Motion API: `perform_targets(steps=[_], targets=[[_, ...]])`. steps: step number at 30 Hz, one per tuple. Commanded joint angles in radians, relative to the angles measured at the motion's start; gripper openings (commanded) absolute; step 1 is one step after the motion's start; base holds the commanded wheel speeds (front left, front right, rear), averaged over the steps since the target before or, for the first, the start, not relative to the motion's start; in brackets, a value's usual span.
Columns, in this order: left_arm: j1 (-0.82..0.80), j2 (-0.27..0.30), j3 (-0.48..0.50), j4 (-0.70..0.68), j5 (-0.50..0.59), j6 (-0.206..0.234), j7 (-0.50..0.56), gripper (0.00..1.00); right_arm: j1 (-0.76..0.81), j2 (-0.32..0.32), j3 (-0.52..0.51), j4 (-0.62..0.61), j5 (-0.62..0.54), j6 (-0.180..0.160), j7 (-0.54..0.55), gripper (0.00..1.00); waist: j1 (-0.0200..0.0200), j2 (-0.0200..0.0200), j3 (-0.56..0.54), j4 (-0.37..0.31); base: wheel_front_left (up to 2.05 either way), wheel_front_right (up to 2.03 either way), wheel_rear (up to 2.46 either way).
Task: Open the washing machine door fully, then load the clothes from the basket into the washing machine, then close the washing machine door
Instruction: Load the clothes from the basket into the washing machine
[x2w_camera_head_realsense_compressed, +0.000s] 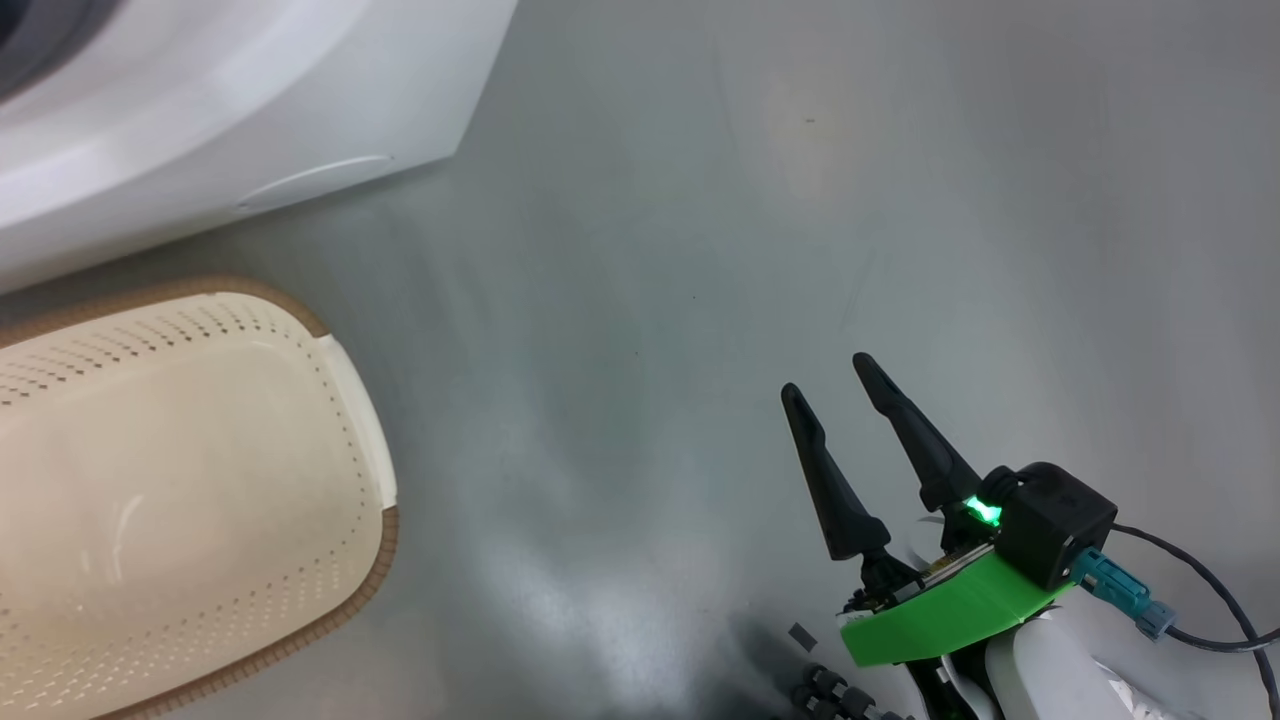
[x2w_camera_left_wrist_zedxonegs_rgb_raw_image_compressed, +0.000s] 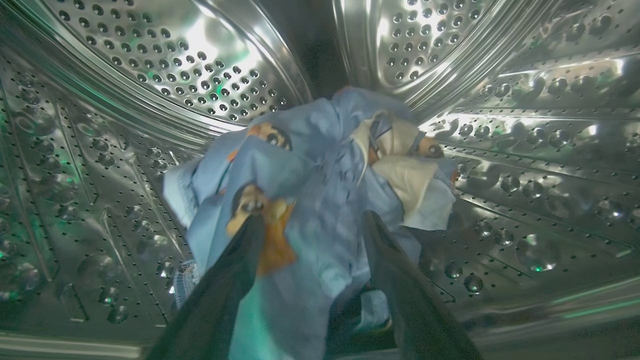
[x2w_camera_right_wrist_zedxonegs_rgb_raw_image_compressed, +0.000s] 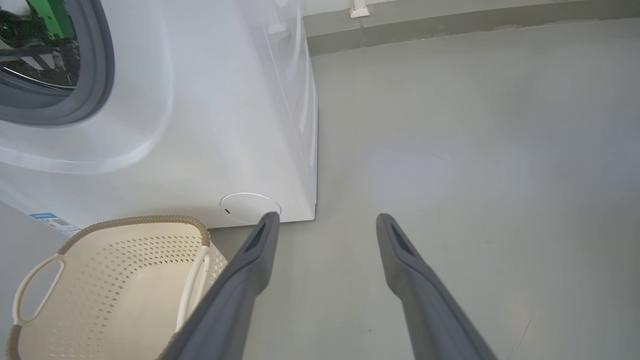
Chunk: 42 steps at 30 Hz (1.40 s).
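Two dark fingers (x2w_camera_left_wrist_zedxonegs_rgb_raw_image_compressed: 225, 290) of your left end effector (x2w_camera_left_wrist_zedxonegs_rgb_raw_image_compressed: 312, 225) stand spread inside the steel drum (x2w_camera_left_wrist_zedxonegs_rgb_raw_image_compressed: 165, 65), clamped on nothing. The clothes (x2w_camera_left_wrist_zedxonegs_rgb_raw_image_compressed: 325, 170), blue cloth with orange cartoon figures, lie bunched on the drum wall, between and just beyond the fingertips; you cannot tell whether the left tip touches the orange patch or only stands in front of it.

In the head view the washer (x2w_camera_head_realsense_compressed: 250, 100) sits in the upper left corner; the basket (x2w_camera_head_realsense_compressed: 335, 430) stands on the floor (x2w_camera_head_realsense_compressed: 650, 250) just below it, its bare cream bottom showing; well to the right, your right end effector (x2w_camera_head_realsense_compressed: 826, 376) hangs over the floor, jaws spread, gripping nothing.

From the right wrist you see the grey gasket (x2w_camera_right_wrist_zedxonegs_rgb_raw_image_compressed: 102, 65) ringing the washer's opening at upper left; a blue label (x2w_camera_right_wrist_zedxonegs_rgb_raw_image_compressed: 47, 219) just left of the basket rim; the basket close against the washer's front; then the jaws, apart, pointing over the floor beside the washer's right corner.
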Motion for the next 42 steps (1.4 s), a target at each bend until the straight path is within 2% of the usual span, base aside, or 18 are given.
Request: perform_targets(steps=[1, 11, 22, 42], targets=[[-0.021, 0.025, 0.002, -0.015, -0.004, 0.011, -0.003, 1.0, 0.042, -0.005, 0.017, -0.017, 0.0, 0.002, -0.005, 1.0, 0.0, 0.0, -0.008, 0.007, 0.0, 0.0, 0.0], [0.008, -0.025, 0.02, 0.007, -0.047, 0.039, -0.029, 1.0, 0.033, -0.005, 0.005, -0.015, -0.016, 0.002, -0.005, 1.0, 0.0, 0.0, -0.031, 0.039, 0.0, 0.0, 0.0], [0.073, -0.095, 0.041, 0.022, -0.102, 0.039, -0.095, 1.0, 0.024, -0.005, -0.015, -0.015, -0.029, 0.002, -0.005, 1.0, 0.0, 0.0, -0.088, 0.098, 0.0, 0.0, 0.0], [0.264, -0.195, 0.037, 0.008, -0.157, -0.023, -0.194, 1.0, 0.033, -0.017, -0.074, -0.012, -0.054, 0.002, -0.005, 1.0, 0.0, 0.0, -0.233, 0.213, 0.0, 0.0, 0.0]])
